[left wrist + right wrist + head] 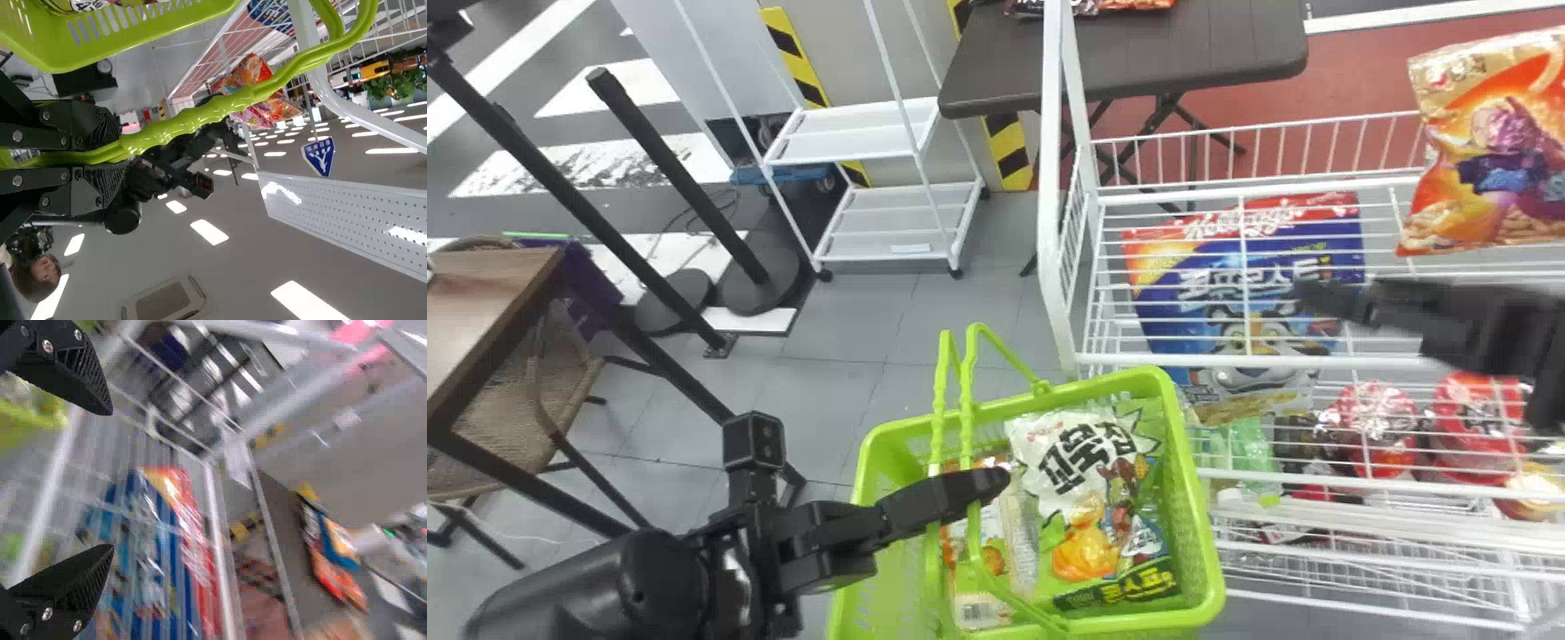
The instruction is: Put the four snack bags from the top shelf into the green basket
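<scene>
While the left gripper [120, 152] grips the handles [213, 107] of the green basket [1200, 498] beside the near left corner of the top shelf [1387, 362], we find the right gripper [110, 480] spread wide and empty, with the orange snack bag [1485, 160] toward that shelf's far edge, on the right. We advise squaring the fingers to the bag's middle, closing gently against slippage, clearing the back rail [1254, 128], and releasing low within the steadied basket.
</scene>
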Robot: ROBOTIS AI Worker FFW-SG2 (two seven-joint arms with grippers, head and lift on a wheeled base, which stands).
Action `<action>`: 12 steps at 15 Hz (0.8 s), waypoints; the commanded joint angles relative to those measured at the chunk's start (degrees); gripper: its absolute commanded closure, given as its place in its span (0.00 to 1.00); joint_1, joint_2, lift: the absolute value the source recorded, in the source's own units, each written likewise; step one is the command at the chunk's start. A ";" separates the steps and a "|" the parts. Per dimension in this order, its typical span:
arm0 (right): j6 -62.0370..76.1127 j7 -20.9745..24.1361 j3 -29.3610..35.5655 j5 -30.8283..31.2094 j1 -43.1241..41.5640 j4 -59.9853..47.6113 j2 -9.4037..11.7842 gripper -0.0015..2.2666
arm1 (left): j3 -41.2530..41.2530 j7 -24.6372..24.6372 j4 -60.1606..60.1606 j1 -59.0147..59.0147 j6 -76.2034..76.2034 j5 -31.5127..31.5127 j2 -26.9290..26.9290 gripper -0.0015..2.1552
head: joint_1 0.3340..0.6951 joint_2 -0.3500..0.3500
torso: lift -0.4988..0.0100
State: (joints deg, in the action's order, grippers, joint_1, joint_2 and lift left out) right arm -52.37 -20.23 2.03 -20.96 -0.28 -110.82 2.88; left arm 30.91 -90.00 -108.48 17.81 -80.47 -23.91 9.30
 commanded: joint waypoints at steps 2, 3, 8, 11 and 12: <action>10.92 0.63 2.62 11.03 -7.11 11.42 -0.07 0.03 | -0.06 -0.57 0.11 -0.05 0.17 0.00 -0.07 1.00 | 1.00 0.67 | 0.98; 14.79 1.77 2.80 13.23 -8.78 14.58 0.02 0.02 | 0.03 -0.57 0.11 0.12 0.17 0.00 0.02 1.00 | 1.00 0.63 | 0.98; 21.12 4.67 3.15 20.17 -18.53 30.58 0.02 0.02 | 0.21 -0.57 0.11 0.21 0.17 0.00 -0.16 1.00 | 1.00 0.50 | 0.98; 22.53 4.58 2.62 23.33 -24.07 39.80 0.02 0.11 | 0.21 -0.57 0.11 0.21 0.17 0.00 -0.16 1.00 | 1.00 0.47 | 0.98; 22.70 3.62 2.62 23.33 -24.24 40.07 0.02 0.22 | 0.21 -0.57 0.20 0.30 0.17 0.00 -0.07 1.00 | 1.00 0.47 | 0.98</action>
State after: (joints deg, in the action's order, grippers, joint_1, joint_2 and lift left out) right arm -29.96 -16.09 4.72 1.81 -23.53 -72.43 2.90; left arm 31.11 -90.00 -108.37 18.02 -80.29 -23.89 9.15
